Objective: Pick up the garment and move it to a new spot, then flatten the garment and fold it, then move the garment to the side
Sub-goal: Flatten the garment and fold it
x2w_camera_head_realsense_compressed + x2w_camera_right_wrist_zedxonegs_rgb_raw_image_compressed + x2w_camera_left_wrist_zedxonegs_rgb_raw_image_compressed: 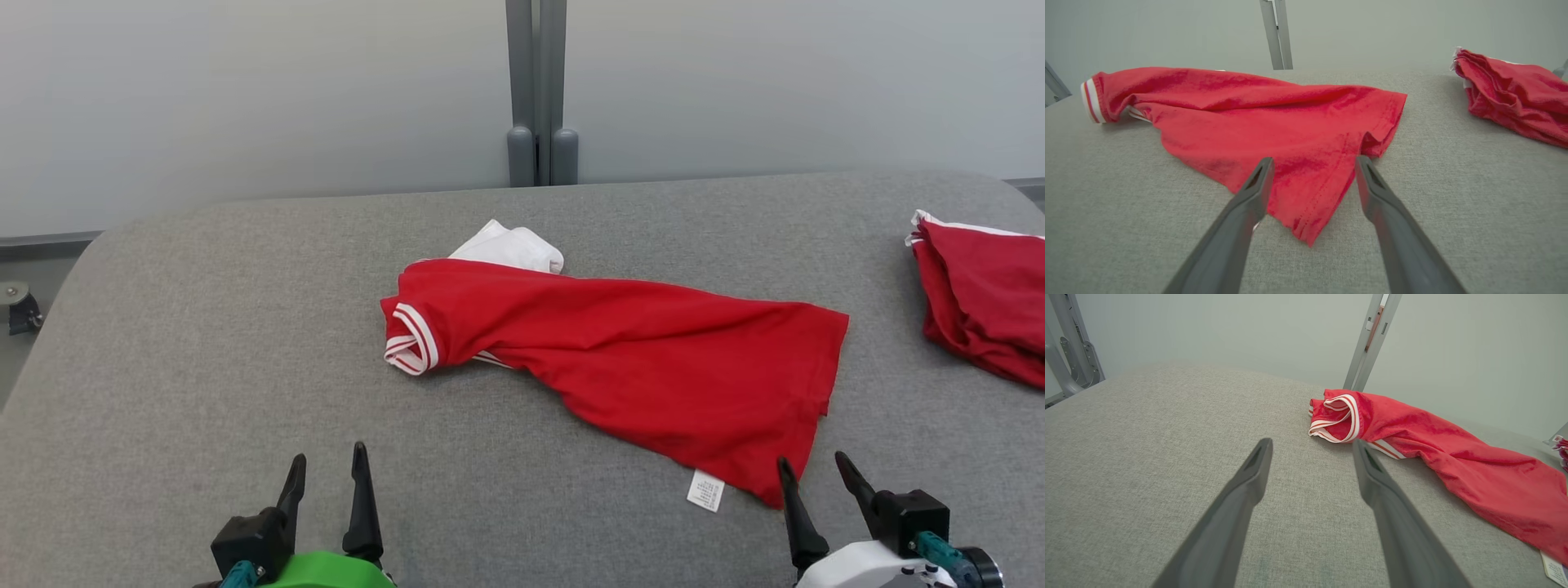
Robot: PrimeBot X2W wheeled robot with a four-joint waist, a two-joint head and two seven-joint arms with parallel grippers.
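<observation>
I read the red short-sleeved cotton shirt (pixel 620 351) as lying loosely crumpled near the middle of the grey fabric-covered table (pixel 204 327); nothing holds it, so I judge the first pick-up as not yet begun.

Long axis: it runs on a slant, from the white-striped ribbed end (pixel 412 339) at the far left down to the hemmed corner at the near right, where a small white care label (pixel 705 491) lies on the table beside the hem.

Right gripper (pixel 813 461): fingers spread wide, pinching nothing; in the right wrist view the hem corner points back toward the gap between the two fingers, and the cloth lies directly ahead. The tips do not touch the cloth but stand above it.

Left gripper (pixel 328 454): fingers likewise spread, holding nothing; bare table lies under it, and the striped end sits ahead and off to its right, clearly apart from the tips.

Judgement: the right arm is the nearer one; a short advance along the shirt's own axis should put the hem between its fingers, while the left arm must reach forward and inward to take the striped end.

Caution: a second bundled red cloth (pixel 988 302) rests at the table's right edge, well apart; a white fabric fold (pixel 514 245) shows behind the shirt.
</observation>
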